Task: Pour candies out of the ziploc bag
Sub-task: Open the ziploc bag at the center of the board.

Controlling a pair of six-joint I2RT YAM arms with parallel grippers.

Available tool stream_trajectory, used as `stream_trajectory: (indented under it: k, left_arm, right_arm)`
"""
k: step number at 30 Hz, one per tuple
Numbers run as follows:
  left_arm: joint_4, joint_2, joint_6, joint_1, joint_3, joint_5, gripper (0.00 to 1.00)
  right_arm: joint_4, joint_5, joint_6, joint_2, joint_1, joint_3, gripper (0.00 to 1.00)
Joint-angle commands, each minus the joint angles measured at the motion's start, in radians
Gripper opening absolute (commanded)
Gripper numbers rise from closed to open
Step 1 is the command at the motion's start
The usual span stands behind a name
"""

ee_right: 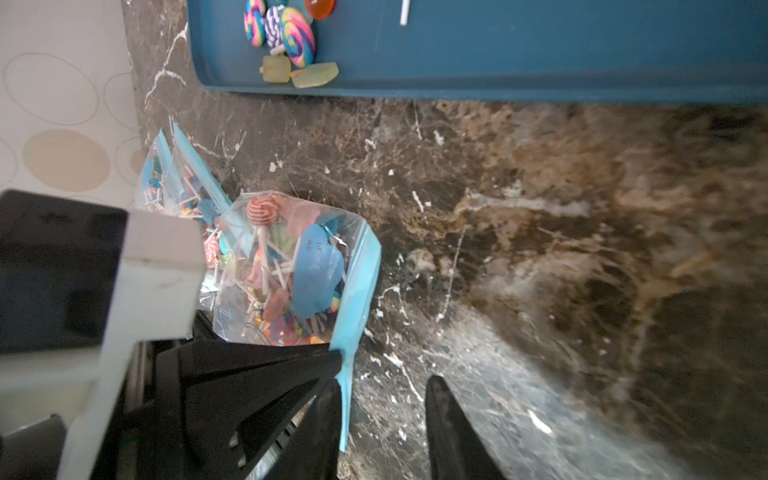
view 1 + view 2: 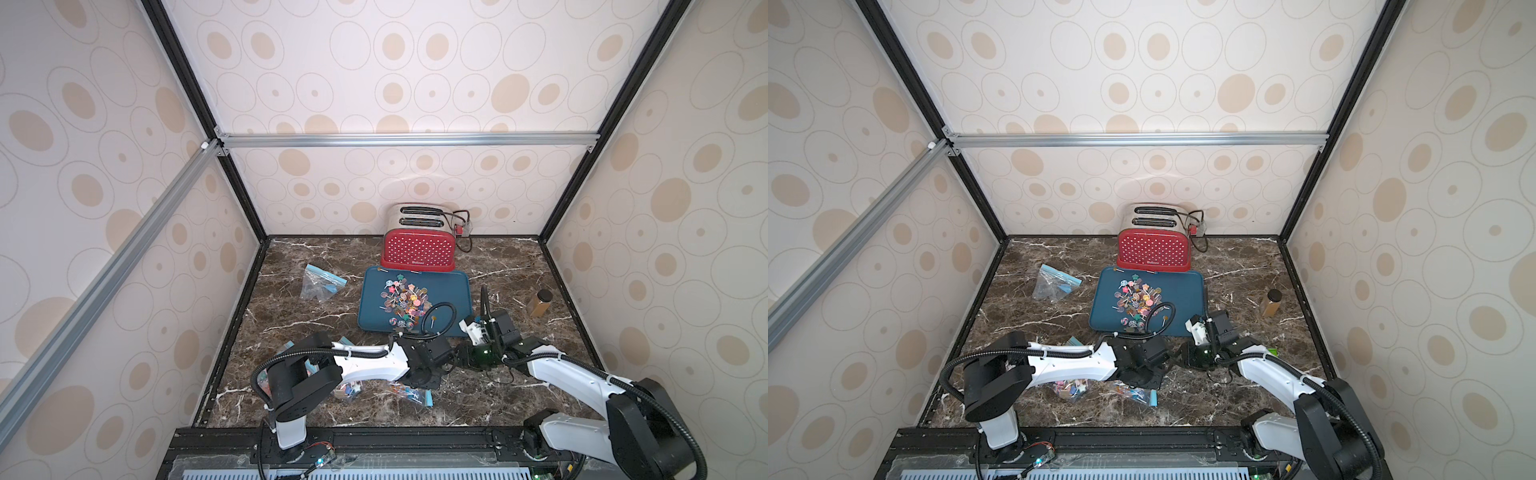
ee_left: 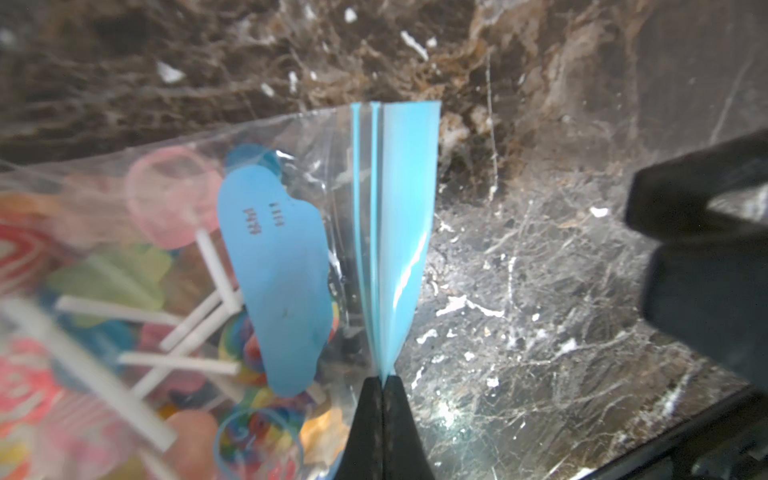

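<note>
Far left on the bench (image 2: 291,328), well apart from the rest: an empty bag (image 2: 322,282), crumpled, its blue strip up.

Nearer the front, partly under the left arm: spare bags (image 2: 348,390), filled with sweets.

Next, the left pincer (image 3: 384,382). Clamps shut on the blue zip strip (image 3: 399,208) of the bag (image 3: 328,174), pinching it near the middle. Sits hidden under the wrist in both top views.

Inside the bag, near the front of the bench and short of the tray: the candies (image 3: 174,195), a jumble of pink, red, yellow and swirled heads on white sticks, beside a blue card label (image 3: 278,282).

Mid-bench, a blue tray (image 2: 453,286). Carries loose candies (image 2: 405,301) heaped on its left half, with a few swirled ones by its near rim.

Behind the tray, just beside its far edge: a red dotted toaster (image 2: 417,249), set against the back wall.

Then the right pincer (image 1: 384,384). Stands moderately wide and grips nothing. Hangs low over the bench, close to the left pincer, with one finger (image 1: 328,415) just beside the free end of the strip.

Far right, alone and upright: a brown jar (image 2: 540,302) with a dark lid.
</note>
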Motion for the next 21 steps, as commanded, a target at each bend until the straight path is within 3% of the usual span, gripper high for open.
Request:
stream_trajectory:
  k: [1, 8, 21]
  left_arm:
    - [0.163, -0.029, 0.016, 0.027, -0.046, 0.062, 0.00]
    - [0.266, -0.043, 0.011, 0.048, -0.104, 0.099, 0.00]
    - [0.292, -0.093, 0.005, 0.058, -0.155, 0.095, 0.00]
  right_arm:
    - [0.049, -0.057, -0.006, 0.012, 0.006, -0.018, 0.36]
    - [0.063, -0.055, -0.016, 0.045, 0.011, -0.036, 0.35]
    - [0.103, -0.013, -0.013, 0.142, 0.031, -0.019, 0.32]
